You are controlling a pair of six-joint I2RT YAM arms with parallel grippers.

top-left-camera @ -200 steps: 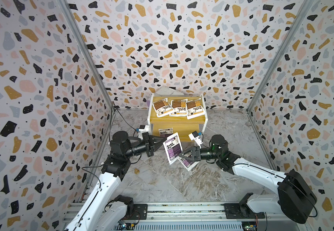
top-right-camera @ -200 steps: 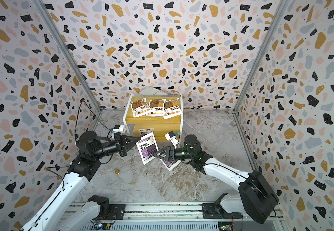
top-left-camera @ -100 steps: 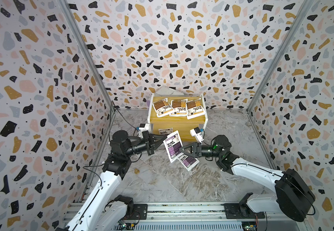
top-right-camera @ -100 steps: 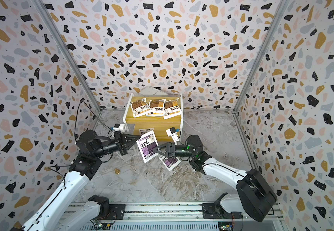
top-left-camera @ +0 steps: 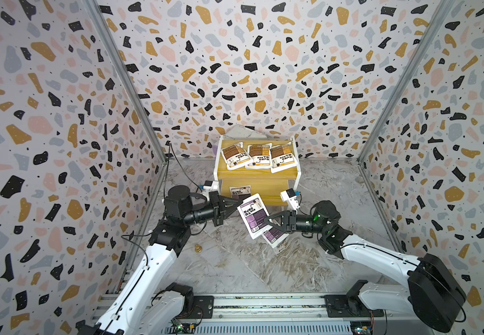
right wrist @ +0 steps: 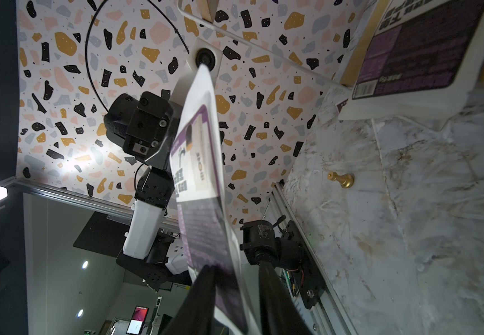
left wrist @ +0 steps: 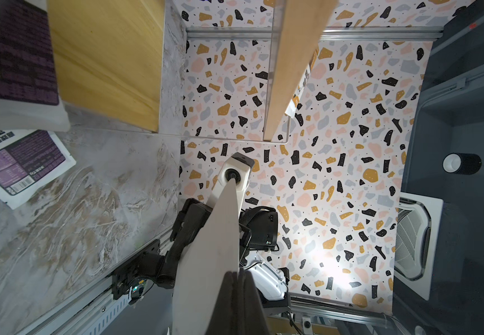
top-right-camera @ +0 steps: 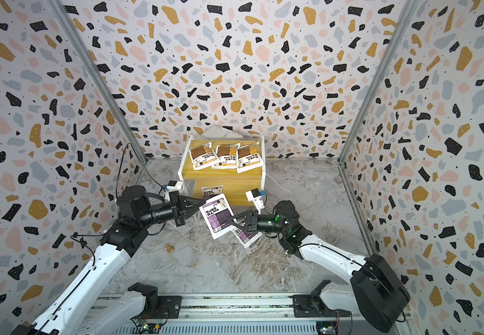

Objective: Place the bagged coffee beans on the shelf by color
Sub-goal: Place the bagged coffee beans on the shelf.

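Note:
A purple bagged coffee pouch (top-left-camera: 253, 216) (top-right-camera: 217, 216) hangs above the floor in front of the shelf (top-left-camera: 252, 174) (top-right-camera: 223, 177). My left gripper (top-left-camera: 239, 200) (left wrist: 238, 274) is shut on its upper left edge. My right gripper (top-left-camera: 265, 217) (right wrist: 236, 268) straddles its lower right edge, jaws narrow, one finger still apart from the pouch (right wrist: 200, 174). A second purple pouch (top-left-camera: 275, 236) (left wrist: 17, 165) lies on the floor beneath. A third (top-left-camera: 240, 191) (left wrist: 11, 63) lies on the lower board. Three brown pouches (top-left-camera: 259, 155) (top-right-camera: 226, 155) fill the upper board.
A small gold chess pawn (top-left-camera: 197, 248) (right wrist: 340, 179) lies on the marble floor left of centre. Speckled walls close in on three sides, and the arms' rail (top-left-camera: 264, 304) runs along the front edge.
The right gripper has moved up onto the held pouch's edge, and its jaws have narrowed around it. The left gripper has kept its hold.

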